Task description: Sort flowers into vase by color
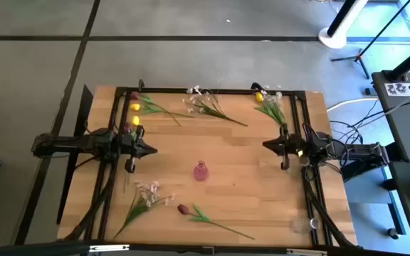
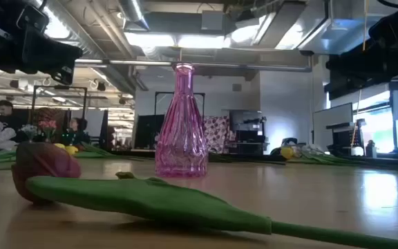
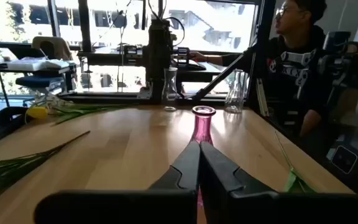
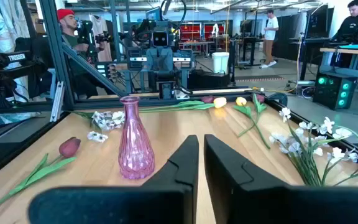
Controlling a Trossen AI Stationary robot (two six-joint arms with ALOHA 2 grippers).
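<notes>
Flowers (image 1: 146, 107) are lying scattered round the table edges, none in the pink vase (image 1: 201, 171) sitting between both grippers. Left gripper (image 1: 150, 149) and right gripper (image 1: 266, 145) are hovering with fingers nearly closed, empty. Stems look light and floppy, so I'd pinch mid-stem.

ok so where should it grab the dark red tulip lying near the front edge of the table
Probably mid-stem, from straight above. The dark red tulip lies flat near the pink vase, its thin green stem running away from the bloom toward the right arm's side. The stem is narrow enough to pinch across; the bloom is soft and the leaf broad. The right end effector looks better placed for that stem.
</notes>
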